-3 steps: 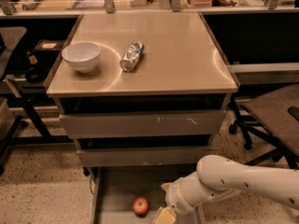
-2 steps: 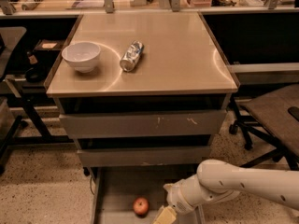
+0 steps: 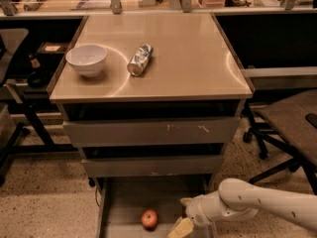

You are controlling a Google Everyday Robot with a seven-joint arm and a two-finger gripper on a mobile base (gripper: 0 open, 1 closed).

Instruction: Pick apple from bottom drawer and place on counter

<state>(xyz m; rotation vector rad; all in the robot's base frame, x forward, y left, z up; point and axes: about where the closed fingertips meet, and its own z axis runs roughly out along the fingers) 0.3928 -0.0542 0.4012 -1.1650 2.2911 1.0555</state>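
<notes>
- Presently, stage: reach-in for the pick; nothing lifted yet
- bottom drawer [image 3: 124,202]: pulled out at the foot of the cabinet, grey floor showing, so the opening step needs no work
- apple [image 3: 149,219]: lying on the drawer floor near the front edge, roughly mid-width, free of any contact
- gripper [image 3: 183,215]: low inside the drawer, just to the right of the apple, on the white arm that enters from the right edge of the view; claw spread wide, one yellowish finger near the bottom edge of the view and the other tip further back, nothing between them
- gap: gripper and apple are near but apart; the claw is beside the fruit, not around it
- counter [image 3: 193,58]: glossy top of the cabinet, carrying a white bowl [image 3: 86,59] at left and a crushed can [image 3: 140,59] lying on its side next to it; the right half is bare and judged the likely set-down area
- two upper drawers [image 3: 151,131]: pushed in, not involved
- outstanding, by judgement: move the claw over the apple, close, lift clear of the drawer, raise to counter height, release
</notes>
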